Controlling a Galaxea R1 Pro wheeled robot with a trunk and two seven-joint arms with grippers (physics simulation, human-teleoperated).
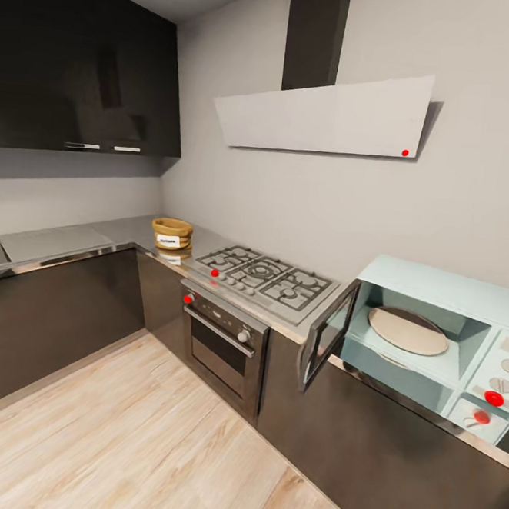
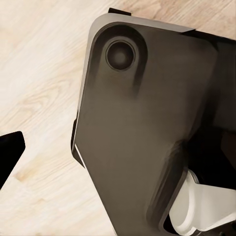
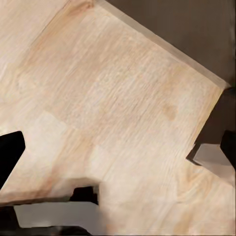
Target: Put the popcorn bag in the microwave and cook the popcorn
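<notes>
I see popcorn bag [image 1: 171,233] on far-left bench [image 1: 63,241] corner, microwave [image 1: 432,339] door open at right. Can't tell either claw's state.

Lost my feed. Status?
Grippers: state unclear, nothing seen held. Popcorn bag on countertop corner, left of hob. Microwave door open, turntable bare.

Steel gas hob [image 1: 264,278] above black oven [image 1: 223,344]; white slanted hood [image 1: 328,114]; wood floor [image 1: 137,445].
</notes>
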